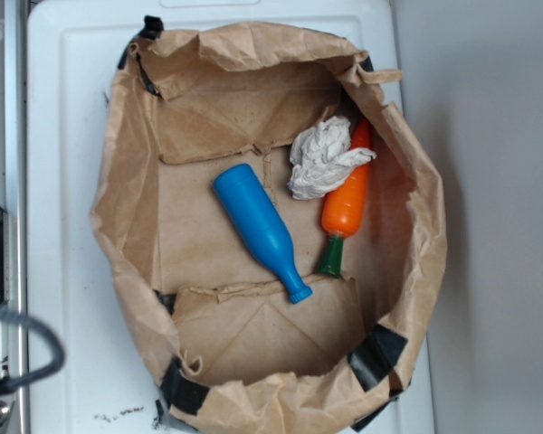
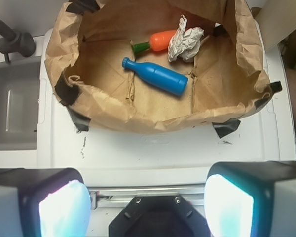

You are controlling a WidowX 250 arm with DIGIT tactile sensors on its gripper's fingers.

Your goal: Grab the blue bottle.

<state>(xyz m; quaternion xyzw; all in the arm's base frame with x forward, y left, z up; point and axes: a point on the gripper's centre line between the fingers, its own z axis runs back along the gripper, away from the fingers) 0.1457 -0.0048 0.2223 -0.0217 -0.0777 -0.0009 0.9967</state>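
Bag: the brown paper bag (image 1: 127, 226) sat open.
Bottle: the blue bottle (image 1: 258, 228) lay flat mid-bag, beside the carrot toy (image 1: 346, 206).
Handling: probably light, stiff, slippery; I judged its body best.
Pincer: my gripper (image 2: 147, 207) stood apart, outside the bag.

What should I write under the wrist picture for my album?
Open gripper waits outside a paper bag holding a blue bottle.

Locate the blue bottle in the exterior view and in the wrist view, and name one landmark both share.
Exterior: the blue bottle lies at the centre of the paper bag floor, cap end toward lower right.
Wrist: the blue bottle lies in the upper middle, cap end pointing left.
Shared landmark: the crumpled white paper resting against the orange carrot toy.
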